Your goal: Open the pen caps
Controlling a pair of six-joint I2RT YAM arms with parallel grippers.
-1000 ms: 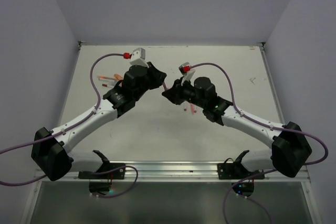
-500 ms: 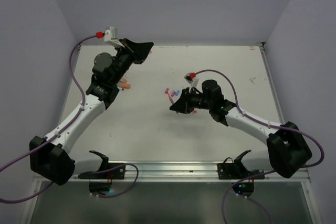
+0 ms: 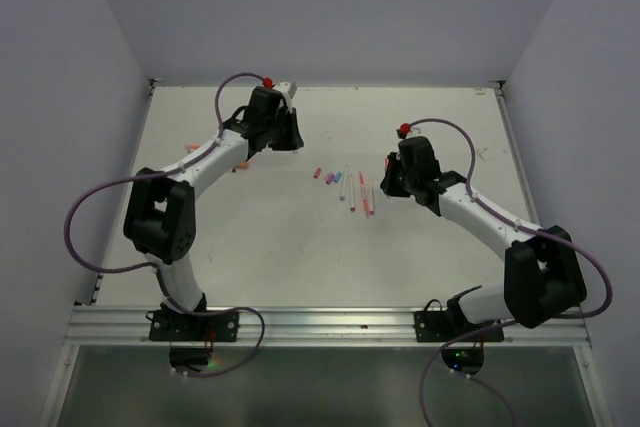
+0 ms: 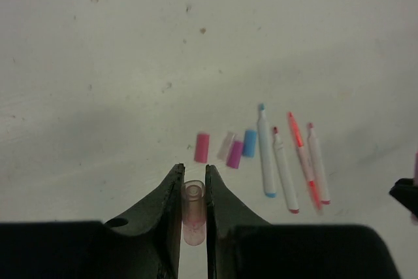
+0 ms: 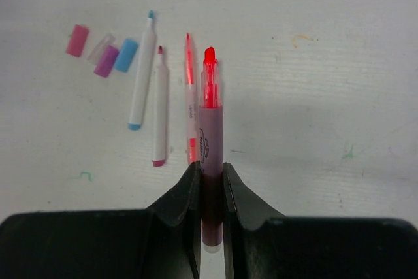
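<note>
Fingers (image 4: 163,204) of my left gripper (image 4: 193,174) clenched on a clear pink cap (image 4: 193,210), lower centre of its view. My right gripper (image 5: 210,169) grasps a red-tipped pen (image 5: 209,119), tip bare. Mid-frame on the table (image 4: 98,96): pink cap (image 4: 202,147), purple cap (image 4: 234,154), blue cap (image 4: 249,142), with four uncapped pens (image 4: 266,155) just to their right.

The right end effector (image 5: 210,170) grips a red-tipped pen (image 5: 210,115). Left of it on the bench (image 5: 313,96) lie a red pen (image 5: 190,89), a pink-ended pen (image 5: 159,106), a blue-ended pen (image 5: 141,83), a blue cap (image 5: 127,55), a purple cap (image 5: 106,61) and a pink cap (image 5: 77,40).
</note>
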